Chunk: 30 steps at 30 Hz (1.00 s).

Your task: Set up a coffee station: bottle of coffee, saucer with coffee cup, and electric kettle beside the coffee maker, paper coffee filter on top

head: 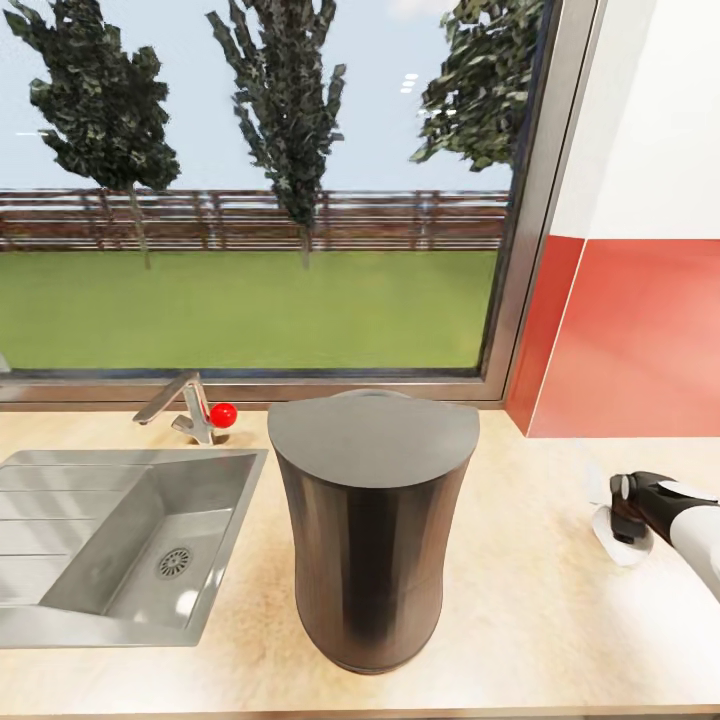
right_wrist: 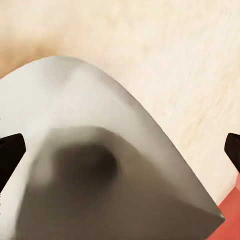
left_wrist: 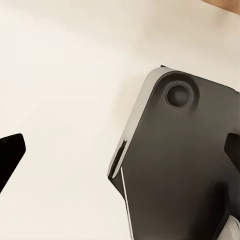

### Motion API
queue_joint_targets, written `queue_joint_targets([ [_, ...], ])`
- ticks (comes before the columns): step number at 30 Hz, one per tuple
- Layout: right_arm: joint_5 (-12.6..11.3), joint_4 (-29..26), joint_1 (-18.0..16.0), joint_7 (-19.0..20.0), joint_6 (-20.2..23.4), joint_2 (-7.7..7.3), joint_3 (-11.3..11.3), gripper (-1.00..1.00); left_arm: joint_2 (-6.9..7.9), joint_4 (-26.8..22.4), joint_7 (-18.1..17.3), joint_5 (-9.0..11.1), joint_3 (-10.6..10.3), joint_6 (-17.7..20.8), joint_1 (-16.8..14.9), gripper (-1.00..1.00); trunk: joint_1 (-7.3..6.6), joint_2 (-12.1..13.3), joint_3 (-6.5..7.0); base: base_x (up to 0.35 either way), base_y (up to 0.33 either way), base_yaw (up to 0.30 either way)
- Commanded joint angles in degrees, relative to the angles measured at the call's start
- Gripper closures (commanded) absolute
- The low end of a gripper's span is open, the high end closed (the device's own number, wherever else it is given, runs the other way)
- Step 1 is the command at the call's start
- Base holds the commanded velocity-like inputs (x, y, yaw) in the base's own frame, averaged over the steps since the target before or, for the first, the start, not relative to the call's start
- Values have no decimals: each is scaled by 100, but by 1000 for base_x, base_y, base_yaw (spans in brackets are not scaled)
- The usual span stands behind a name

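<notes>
Where the head view looks down over the table (head: 560, 600), the coffee maker (head: 372, 530) stands upright near the front edge, just right of the steel sink (head: 120, 540). A tap (head: 185, 405) with a red knob (head: 223, 414) sits behind the sink, below a window (head: 260, 190) showing grass, trees and a fence. A red wall panel (head: 640, 340) rises behind the table on the right.

The right tool (head: 630, 520) enters from the right edge, well apart from the coffee maker, low over the table. A white, thin, curved object (head: 618, 540), apparently the paper coffee filter, lies directly under it. In the right wrist view this pale cone shape (right_wrist: 100, 165) lies between the two dark fingertips (right_wrist: 10, 155), which stand wide apart at the frame edges; contact cannot be confirmed.

In the left wrist view, both fingertips (left_wrist: 10, 155) of the left tool are visible beside a dark grey body panel (left_wrist: 185, 165) against a pale surface. Its state cannot be determined.
</notes>
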Motion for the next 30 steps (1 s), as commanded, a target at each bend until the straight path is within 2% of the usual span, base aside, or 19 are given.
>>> queue_joint_targets([
  [1,-38,14,-1,33,-17,-38,38,-100,0,-7,-21,41,-10,-6,1,-100,2,-8,-9,0,0,0],
  [6,-50,63,-1,30,-173,-184,38,-100,-1,-8,-21,41,-15,-6,1,-100,2,-8,-9,0,0,0],
  [12,-188,191,-1,15,-364,-341,38,-100,-8,-8,-21,41,-18,-6,0,-100,2,-8,-9,0,0,0],
  [13,-221,219,-1,-27,-460,-467,38,100,-9,-5,-21,41,-18,-6,3,-100,2,-8,-9,0,0,0],
  [20,-246,233,-1,-52,-619,-682,38,100,-16,-5,-21,41,-19,-6,-1,-100,2,-8,-9,0,0,0],
  [30,-258,232,-1,-174,-632,-674,38,100,-10,-6,-22,41,-19,-6,1,-100,2,-8,-9,0,0,0],
])
